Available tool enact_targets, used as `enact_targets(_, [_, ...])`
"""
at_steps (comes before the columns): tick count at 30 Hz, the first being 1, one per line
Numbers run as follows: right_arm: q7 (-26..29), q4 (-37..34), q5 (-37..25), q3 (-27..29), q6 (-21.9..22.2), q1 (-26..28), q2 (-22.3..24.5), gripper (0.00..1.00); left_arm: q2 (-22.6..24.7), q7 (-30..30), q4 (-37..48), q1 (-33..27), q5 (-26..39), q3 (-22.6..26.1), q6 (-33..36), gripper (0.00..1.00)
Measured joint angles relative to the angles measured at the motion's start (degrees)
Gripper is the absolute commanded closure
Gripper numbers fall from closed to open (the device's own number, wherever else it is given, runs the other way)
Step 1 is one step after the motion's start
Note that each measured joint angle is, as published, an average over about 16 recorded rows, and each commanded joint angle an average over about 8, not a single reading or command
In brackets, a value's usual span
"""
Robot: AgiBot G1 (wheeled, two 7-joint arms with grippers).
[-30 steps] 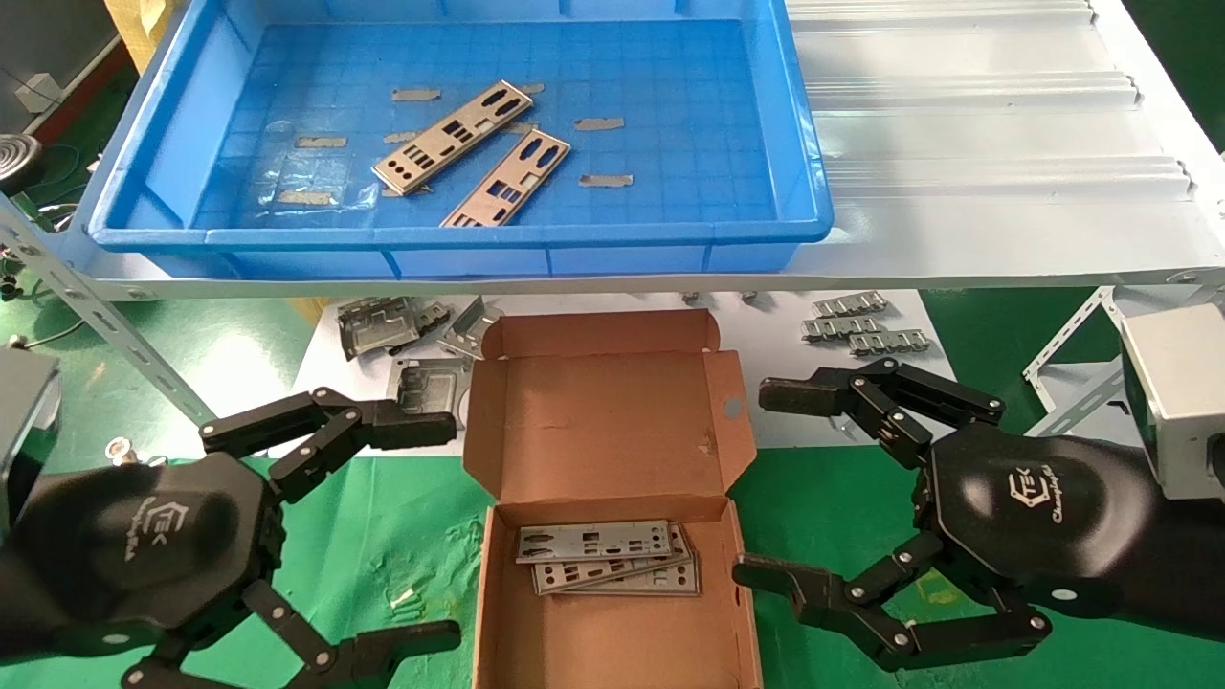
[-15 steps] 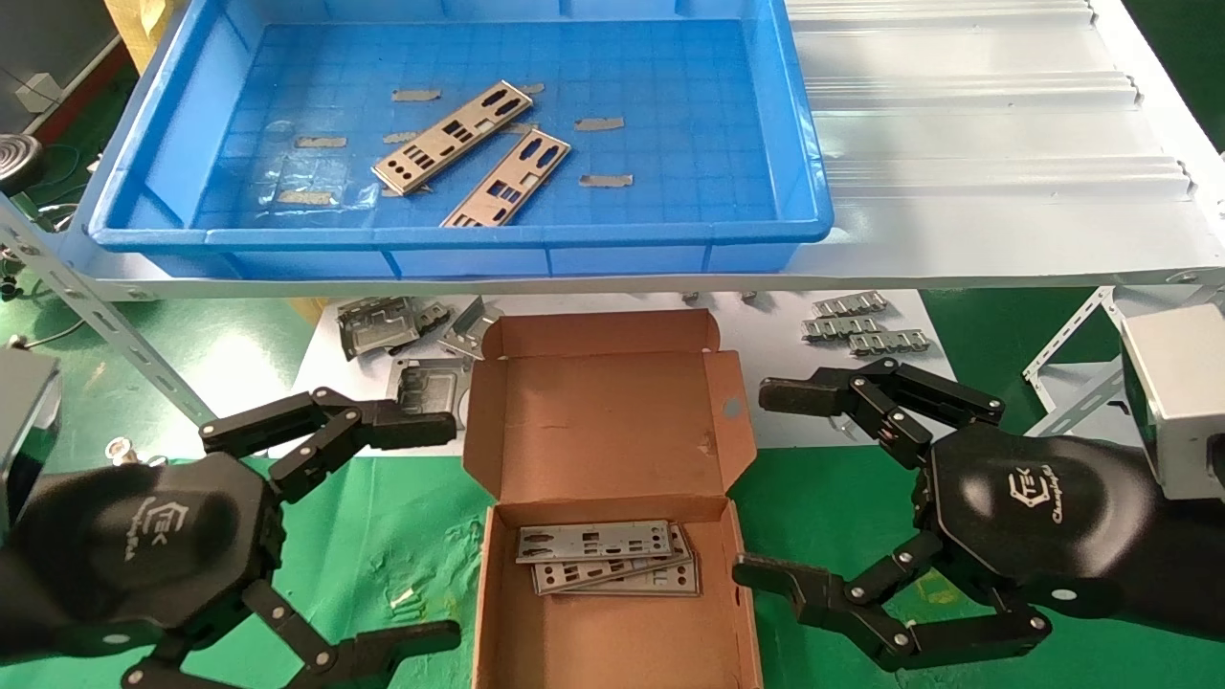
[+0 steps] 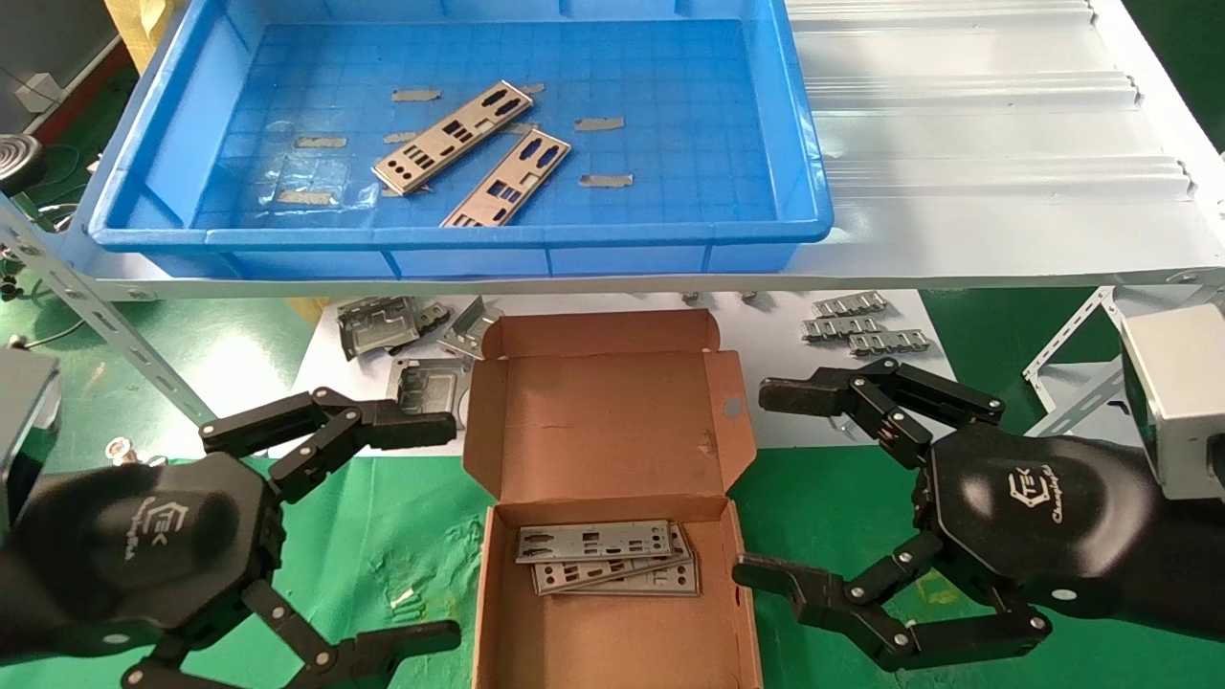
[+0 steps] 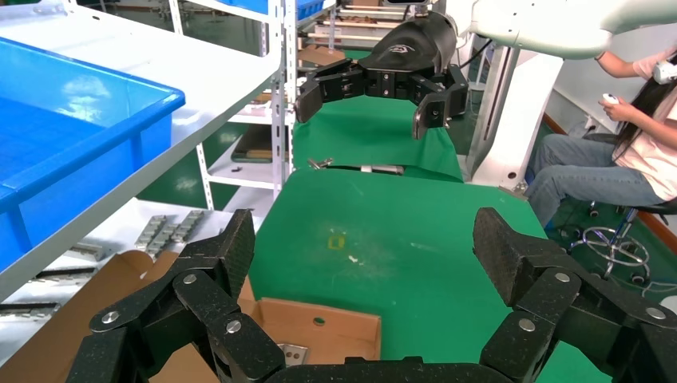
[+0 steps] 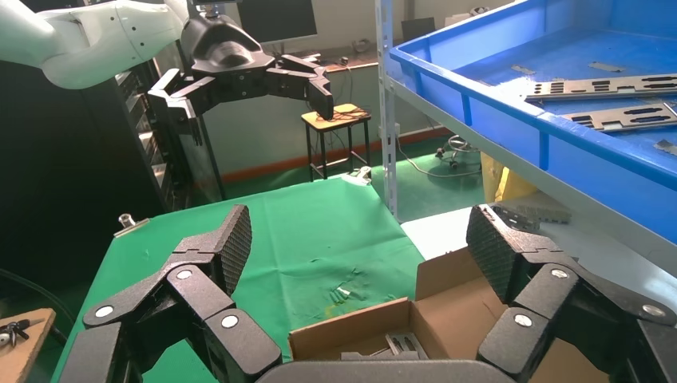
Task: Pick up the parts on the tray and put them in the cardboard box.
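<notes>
Two silver punched plates, the parts, lie side by side in the blue tray (image 3: 153,144) on the white shelf: one part (image 3: 452,138) nearer the middle, the other part (image 3: 507,179) toward the front rim; both parts (image 5: 615,88) show in the right wrist view too. The open cardboard box (image 3: 612,478) stands on the green cloth below and holds a small stack of plates (image 3: 608,557). My left gripper (image 3: 431,531) hovers open to the left of the box. My right gripper (image 3: 766,483) hovers open to its right. Neither holds anything.
Grey metal socket frames (image 3: 383,325) and ribbed silver clips (image 3: 861,325) lie on a white sheet behind the box, under the shelf. Slanted shelf struts (image 3: 105,325) stand at both sides. A person (image 4: 615,159) sits beyond the table.
</notes>
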Motion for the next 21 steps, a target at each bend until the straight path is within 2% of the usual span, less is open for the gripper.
enact_targets(21, [0.0, 0.0, 0.0, 0.0, 0.0, 0.0, 0.0, 0.00, 0.0, 0.0, 0.0, 0.0, 0.0, 0.0, 0.0, 0.00])
